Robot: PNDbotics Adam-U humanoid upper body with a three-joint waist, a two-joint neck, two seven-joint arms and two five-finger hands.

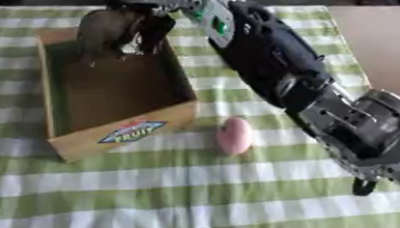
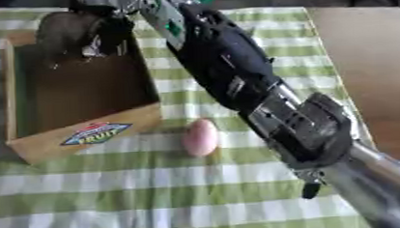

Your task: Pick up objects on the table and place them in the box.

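A pink egg-shaped object [image 1: 234, 135] lay on the green checked tablecloth [image 1: 198, 193], just beside the cardboard box's [image 1: 119, 134] front right corner. The right hand [image 1: 119, 30] hung over the box's far end, fingers curled round a dark brownish object [image 1: 98, 28].

right arm [image 1: 268, 59]: black shell | silver joints | green marks | dark robot hand [image 1: 119, 32]

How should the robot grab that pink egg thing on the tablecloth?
Probably from straight above, fingers and thumb closing across the narrow middle of the pink egg-shaped thing. It lies flat on the checked cloth, long way pointing away, with open space on both sides. The box sits to its left, not touching.
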